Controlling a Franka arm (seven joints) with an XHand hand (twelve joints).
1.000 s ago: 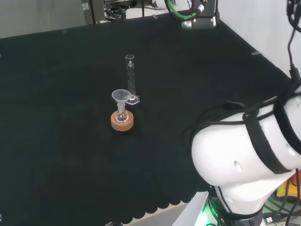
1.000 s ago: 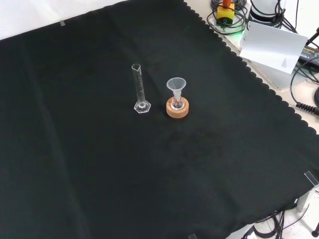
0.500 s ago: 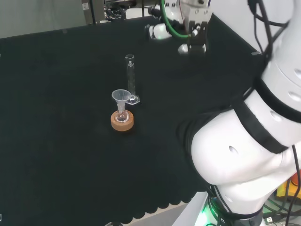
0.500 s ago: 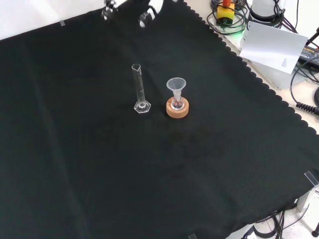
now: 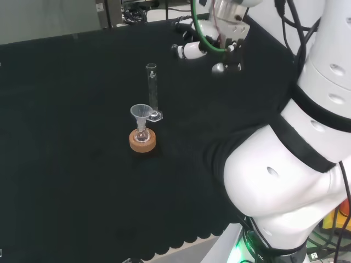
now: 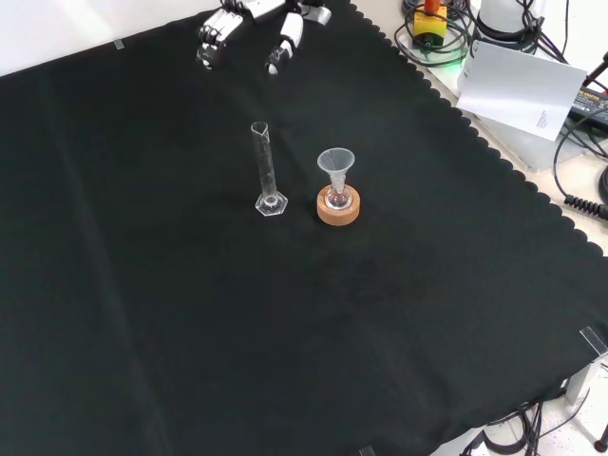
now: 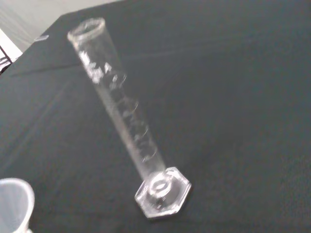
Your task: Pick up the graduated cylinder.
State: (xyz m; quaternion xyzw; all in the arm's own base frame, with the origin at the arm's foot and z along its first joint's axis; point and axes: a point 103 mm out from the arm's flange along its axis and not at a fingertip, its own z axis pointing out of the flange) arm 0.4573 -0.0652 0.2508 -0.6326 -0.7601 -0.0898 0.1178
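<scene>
Head view: the graduated cylinder stands upright on its hexagonal foot near the middle of the black cloth on the worktop. Just in front of it is a small flask carrying a clear funnel, seated in a cork ring that serves as its stand and keeps the round base from rolling. The hand hovers above the cloth, to the right of the cylinder and farther back, well apart from it.

Front view: the hand enters at the top edge. Its fingers are spread and only slightly bent, with the thumb set apart from them, and they hold nothing. This posture appears to leave a gap for the narrow tube.

Wrist view: the cylinder lies in the camera's line of sight, which suggests the palm is aimed at it. The grasp has not yet begun. Because the funnel stands just beside the cylinder, an approach from the open side appears safest.
</scene>
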